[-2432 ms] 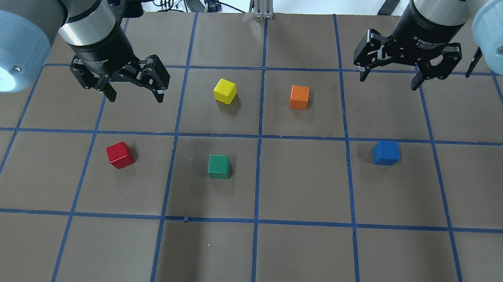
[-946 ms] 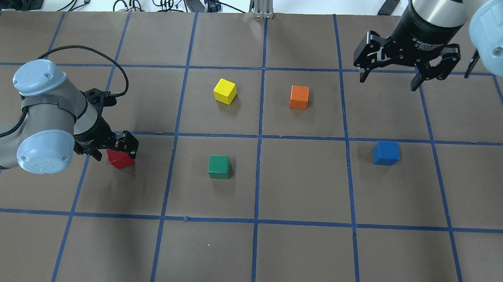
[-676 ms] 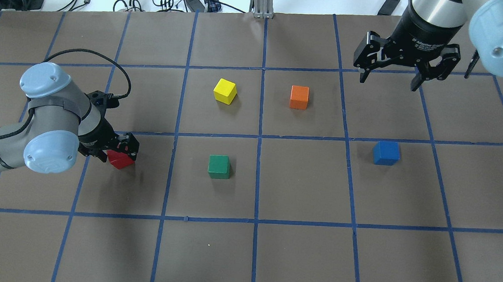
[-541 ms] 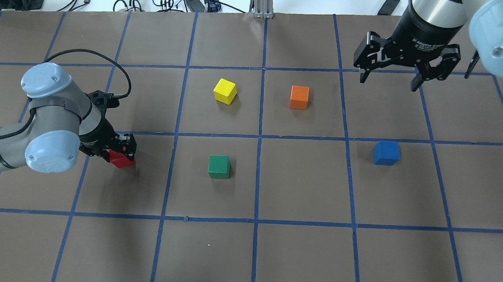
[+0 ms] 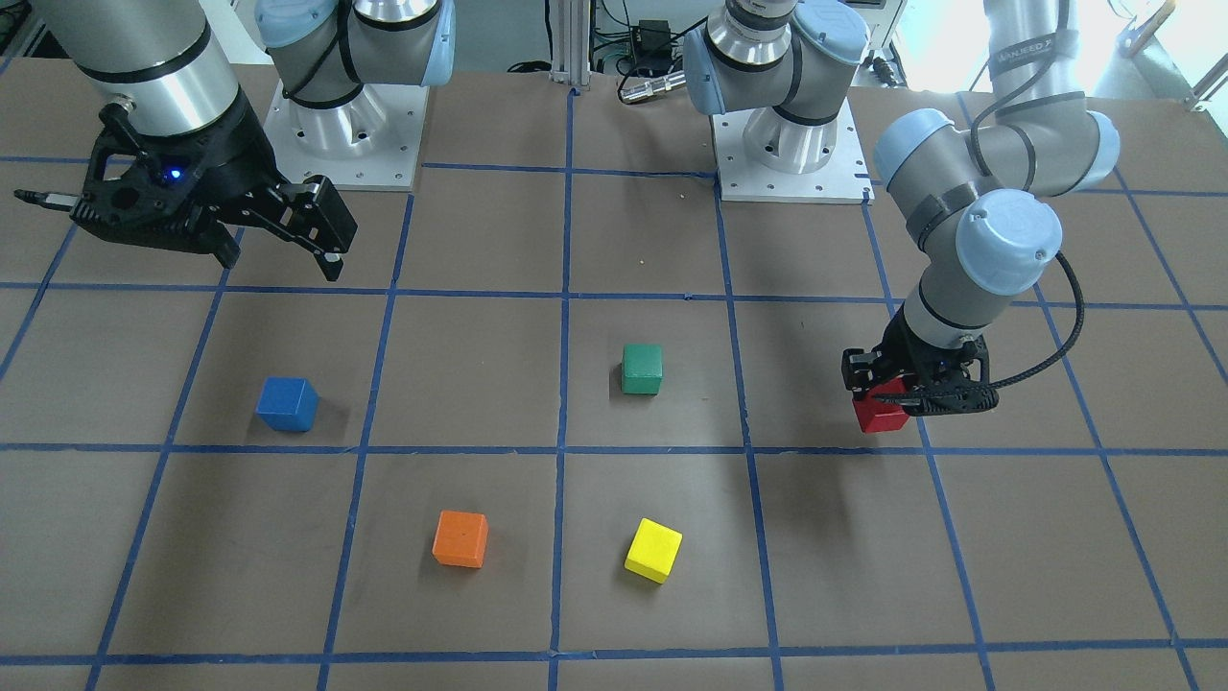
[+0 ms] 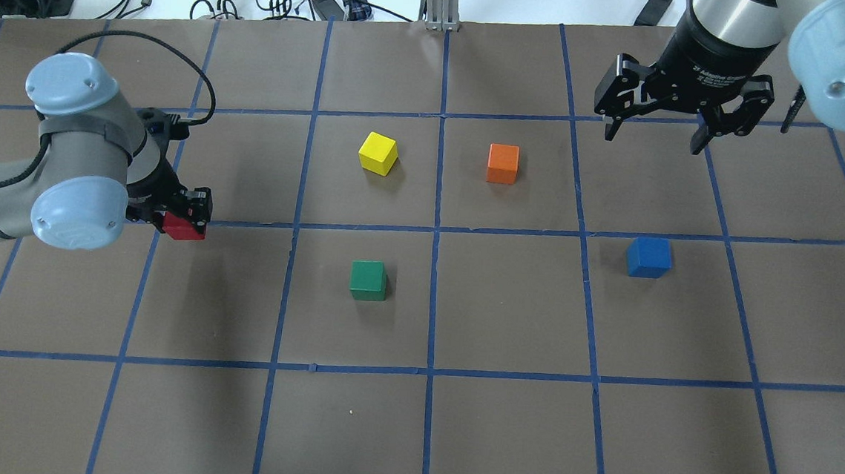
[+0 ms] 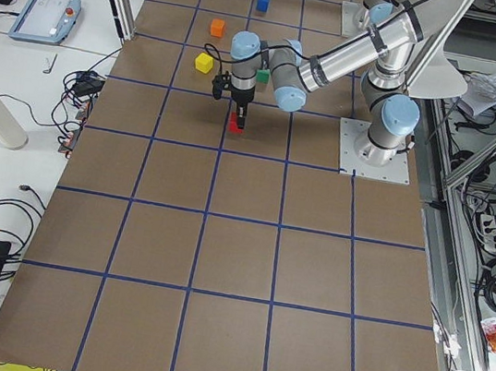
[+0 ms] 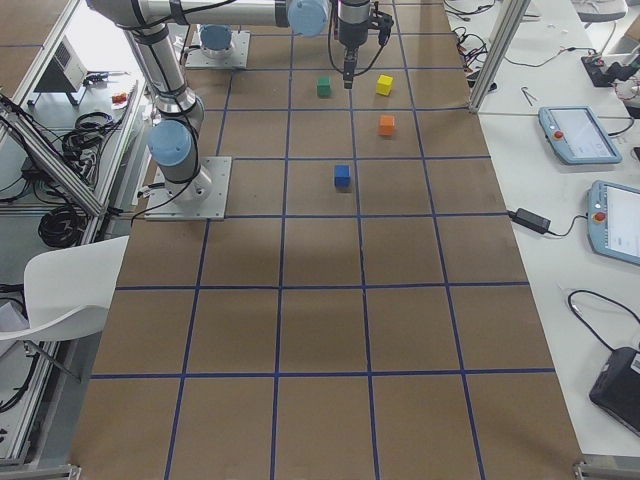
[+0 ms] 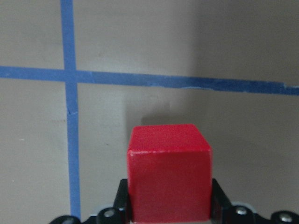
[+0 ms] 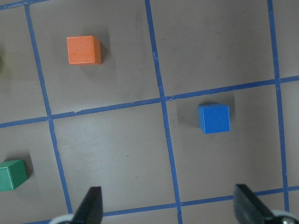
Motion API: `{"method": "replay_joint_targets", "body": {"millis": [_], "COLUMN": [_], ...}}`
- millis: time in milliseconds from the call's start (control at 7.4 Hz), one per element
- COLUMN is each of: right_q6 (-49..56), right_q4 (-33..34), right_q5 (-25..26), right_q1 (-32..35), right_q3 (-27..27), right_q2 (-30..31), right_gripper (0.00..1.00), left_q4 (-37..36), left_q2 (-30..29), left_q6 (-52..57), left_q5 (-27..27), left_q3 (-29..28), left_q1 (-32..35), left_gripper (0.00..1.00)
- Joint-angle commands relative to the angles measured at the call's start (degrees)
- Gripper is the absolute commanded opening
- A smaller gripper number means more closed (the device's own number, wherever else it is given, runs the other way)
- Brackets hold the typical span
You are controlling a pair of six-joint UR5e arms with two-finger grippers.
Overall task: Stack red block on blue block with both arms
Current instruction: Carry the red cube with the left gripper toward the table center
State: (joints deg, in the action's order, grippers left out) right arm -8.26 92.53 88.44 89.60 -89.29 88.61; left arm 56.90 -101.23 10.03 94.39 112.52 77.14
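Note:
My left gripper is shut on the red block and holds it lifted off the table; it also shows in the front view and fills the left wrist view. The blue block sits alone on the table at the right, seen also in the front view and the right wrist view. My right gripper is open and empty, high above the table behind the blue block.
A green cube sits between the two blocks. A yellow cube and an orange cube sit farther back. Cables and gear lie beyond the table's far edge. Blue tape lines grid the brown table.
My left gripper came down over the red block, closed on it and has now lifted it up and back. The right arm stayed put.

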Motion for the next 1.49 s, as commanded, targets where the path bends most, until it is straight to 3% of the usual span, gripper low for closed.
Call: {"method": "replay_joint_targets", "body": {"millis": [0, 135, 405, 811, 1351], "right_q6": [0.0, 0.0, 0.0, 0.0, 0.0], "right_q4": [0.0, 0.0, -0.1, -0.1, -0.2], "right_q5": [0.1, 0.2, 0.1, 0.2, 0.3], "right_q1": [0.0, 0.0, 0.0, 0.0, 0.0], "right_q3": [-0.1, -0.1, -0.2, -0.2, -0.2], "right_q2": [0.0, 0.1, 0.2, 0.2, 0.2], "right_gripper": [1.0, 1.0, 1.0, 1.0, 1.0], "left_q4": [12.5, 17.9, 14.8, 9.7, 6.1], "left_q2": [-0.9, -1.8, -4.4, -9.8, -17.9], "left_q6": [-4.5, -6.3, -11.4, -18.1, -21.8], "left_q5": [-2.9, -3.4, -9.8, -9.7, -9.2], "left_q3": [-12.1, -16.6, -18.6, -18.8, -21.5], "left_q1": [7.9, 11.9, 21.1, 31.7, 38.1], "left_gripper": [0.0, 0.0, 0.0, 0.0, 0.07]}}
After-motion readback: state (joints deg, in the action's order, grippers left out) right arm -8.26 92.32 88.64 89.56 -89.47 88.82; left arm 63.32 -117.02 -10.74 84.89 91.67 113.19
